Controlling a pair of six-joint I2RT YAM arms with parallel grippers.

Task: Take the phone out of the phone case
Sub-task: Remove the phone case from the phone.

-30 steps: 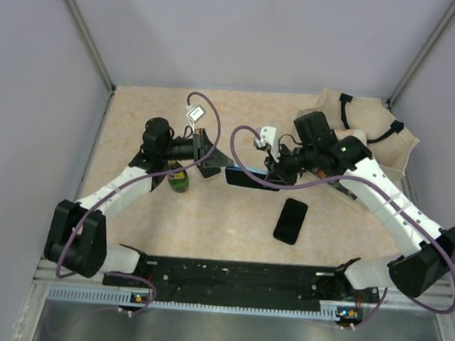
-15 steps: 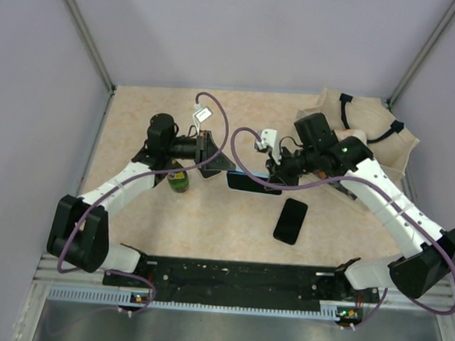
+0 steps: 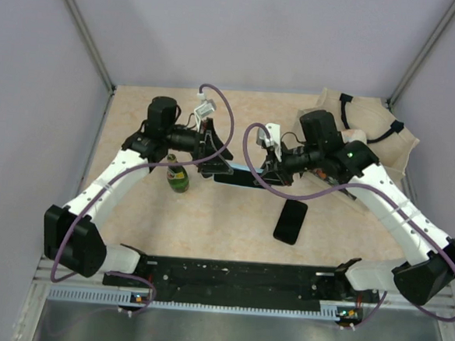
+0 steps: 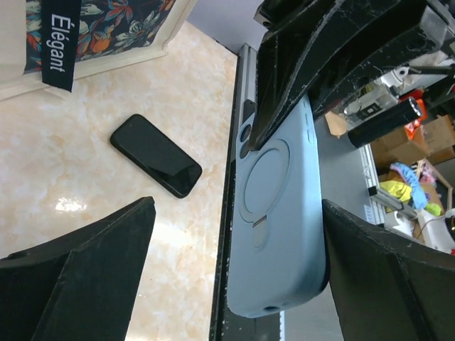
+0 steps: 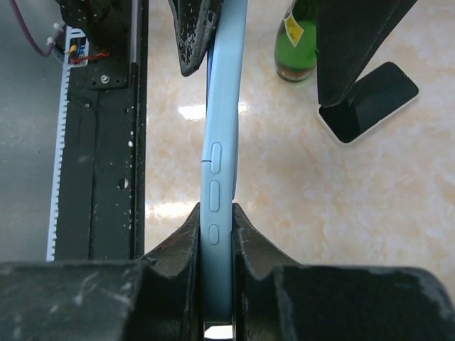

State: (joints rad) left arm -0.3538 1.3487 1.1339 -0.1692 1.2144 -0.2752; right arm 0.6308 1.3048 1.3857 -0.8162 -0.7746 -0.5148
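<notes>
Blue, soft-looking phone case (image 5: 217, 142) pinched by its camera end in the right gripper (image 5: 217, 217), fingers (image 5: 181, 245) clamped tight on it, side buttons toward the wrist camera. Held above the table (image 3: 207, 231), ringed back and camera cut-out turned to the left gripper (image 4: 238, 206); that one spread wide, a finger either side of the case, seemingly not touching it. Nearer the right arm's base, black phone (image 3: 290, 221) flat on the beige surface, clear of the case. Beside the left arm, green bottle (image 3: 179, 179) upright; at far right, cloth bag (image 3: 371, 134).

Matt blue soft-plastic case (image 4: 281, 213), glossy blk glass phone (image 4: 156, 155), shiny marbled tbl (image 4: 85, 192).
</notes>
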